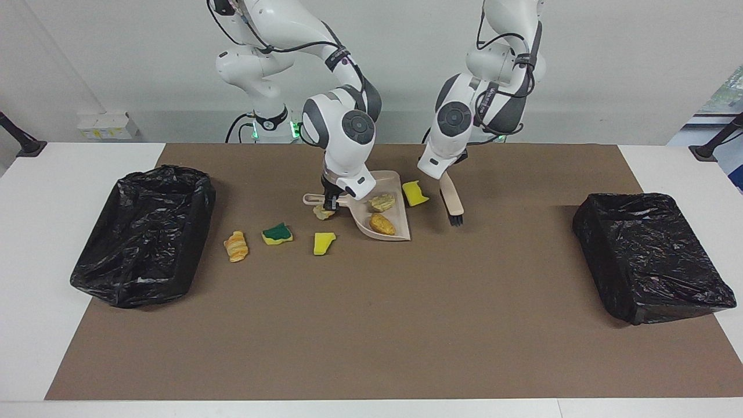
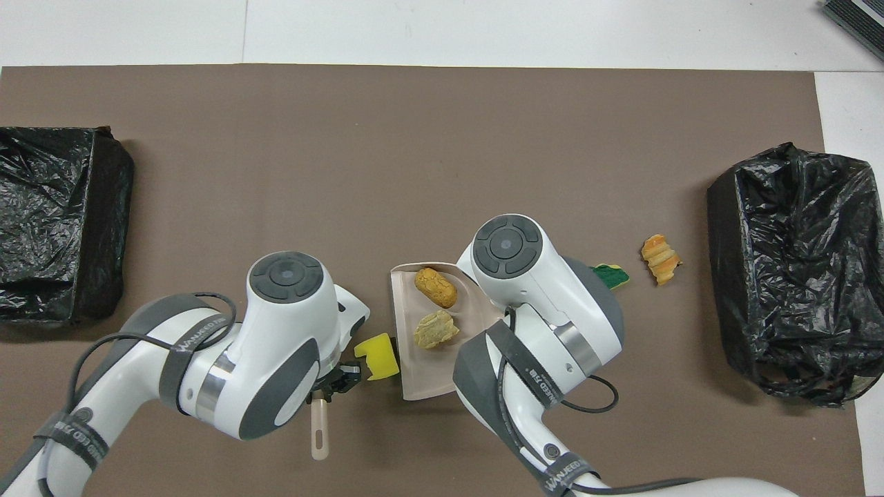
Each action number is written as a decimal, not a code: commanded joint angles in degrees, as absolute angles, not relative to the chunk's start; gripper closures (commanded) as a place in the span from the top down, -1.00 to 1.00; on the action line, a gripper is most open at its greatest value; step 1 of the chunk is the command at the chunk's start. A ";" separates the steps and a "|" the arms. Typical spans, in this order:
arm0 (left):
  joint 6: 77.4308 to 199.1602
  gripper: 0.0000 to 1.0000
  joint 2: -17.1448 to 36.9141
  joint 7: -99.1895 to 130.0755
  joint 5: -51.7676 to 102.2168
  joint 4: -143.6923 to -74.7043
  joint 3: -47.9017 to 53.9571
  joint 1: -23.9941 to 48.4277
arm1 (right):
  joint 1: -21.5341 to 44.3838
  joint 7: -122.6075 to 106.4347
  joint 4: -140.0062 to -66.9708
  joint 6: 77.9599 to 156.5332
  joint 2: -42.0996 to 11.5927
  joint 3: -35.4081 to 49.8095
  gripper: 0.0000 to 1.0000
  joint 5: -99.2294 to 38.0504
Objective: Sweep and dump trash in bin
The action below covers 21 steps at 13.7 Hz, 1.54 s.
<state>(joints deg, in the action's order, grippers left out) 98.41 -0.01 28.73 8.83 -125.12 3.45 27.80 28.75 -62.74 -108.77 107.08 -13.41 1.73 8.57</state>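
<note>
1. The trash was only partly gathered — two lumps, a tan bread-like bit (image 1: 383, 224) and a pale crumpled bit (image 1: 382, 202), lay in the dustpan (image 1: 400, 235).
2. A yellow sponge chunk (image 1: 415, 193) sat on the mat just beside the dustpan, toward the left arm's end of the table, not yet swept in.
3. Four more pieces lay outside it toward the right arm's end: a small lump (image 1: 323, 212) by the dustpan's handle, a yellow wedge (image 1: 324, 242), the green-and-yellow sponge (image 1: 277, 234) and a striped orange bit (image 1: 235, 246).
4. The right pincer (image 1: 331, 200) was shut on the dustpan's handle, the pan tilted with its lip toward the mat.
5. The left pincer (image 1: 446, 175) was clamped on the brush (image 1: 451, 202), bristles hanging over the mat, apart from the dustpan.
6. By my judgement nothing had been dumped — the bin (image 1: 142, 232) well apart from the dustpan at the right arm's end and the other bin (image 1: 653, 255) at the left arm's end showed no trash.
</note>
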 commanded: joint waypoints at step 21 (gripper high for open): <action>106.17 -1.00 -1.67 23.38 21.36 -134.74 4.39 33.39 | 31.11 -55.81 -119.62 109.69 -6.24 2.11 -1.00 11.78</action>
